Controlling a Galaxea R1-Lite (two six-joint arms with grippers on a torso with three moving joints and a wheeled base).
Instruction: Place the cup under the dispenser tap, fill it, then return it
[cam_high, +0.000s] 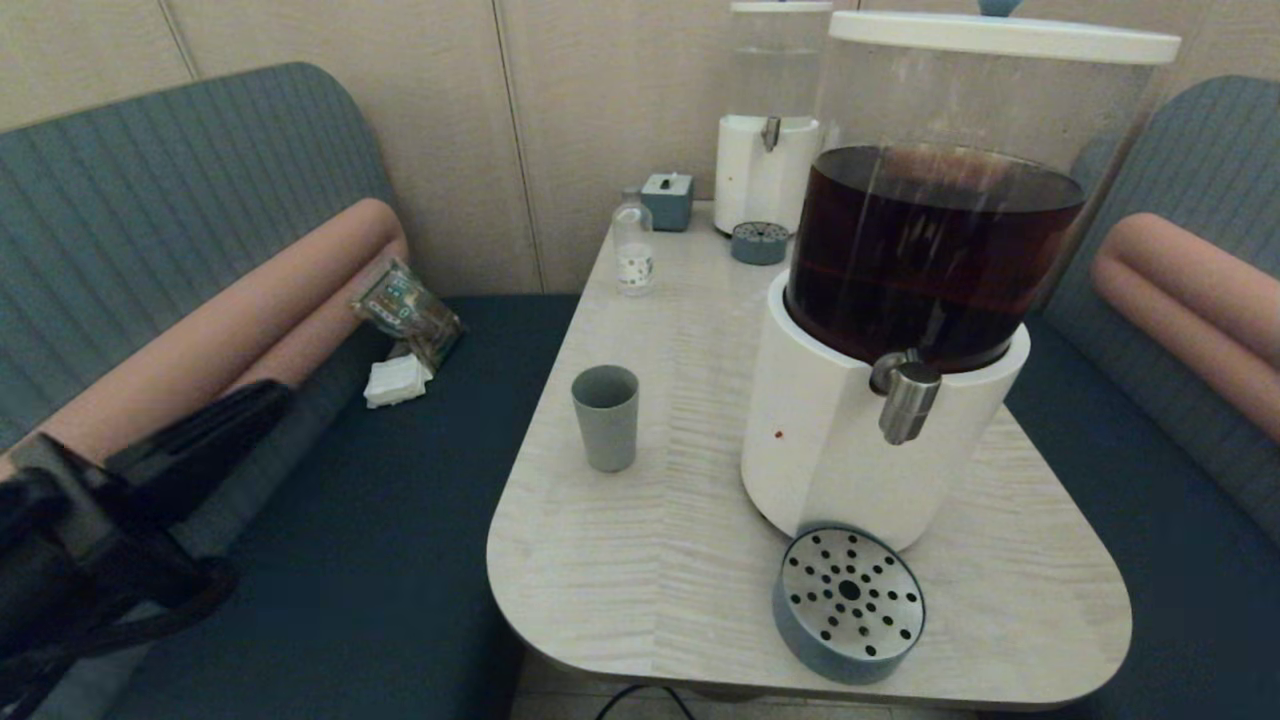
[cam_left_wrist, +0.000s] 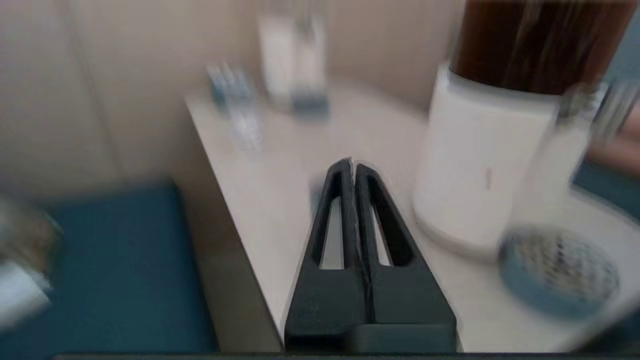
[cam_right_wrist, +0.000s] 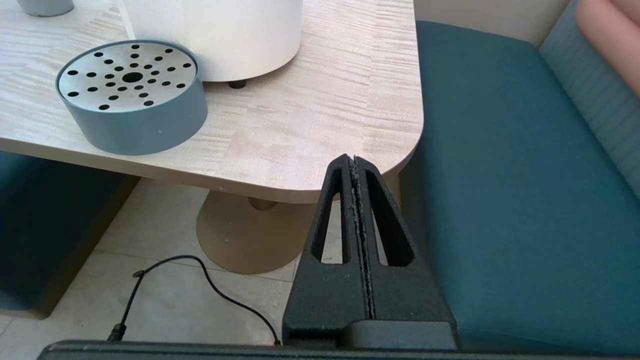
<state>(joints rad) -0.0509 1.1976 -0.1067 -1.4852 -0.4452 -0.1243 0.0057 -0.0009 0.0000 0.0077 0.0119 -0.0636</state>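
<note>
The grey-blue cup (cam_high: 605, 417) stands upright and empty on the pale wood table (cam_high: 680, 560), left of the big white-based dispenser (cam_high: 880, 440) holding dark brown liquid. The dispenser's steel tap (cam_high: 908, 398) sticks out at the front, above a round perforated drip tray (cam_high: 848, 603). My left gripper (cam_high: 272, 396) hangs shut and empty over the bench, well left of the cup; in the left wrist view the gripper (cam_left_wrist: 352, 165) points across the table, with the tap (cam_left_wrist: 575, 107) blurred. My right gripper (cam_right_wrist: 354, 159) is shut and empty below the table's near right corner. The drip tray (cam_right_wrist: 132, 95) lies to its left, a little ahead.
At the table's back stand a small clear bottle (cam_high: 633, 245), a grey-blue box (cam_high: 668, 200), a second white dispenser (cam_high: 770, 150) and its small tray (cam_high: 760, 242). A snack packet (cam_high: 405, 305) and napkins (cam_high: 397, 380) lie on the left bench. A cable (cam_right_wrist: 200, 280) runs across the floor.
</note>
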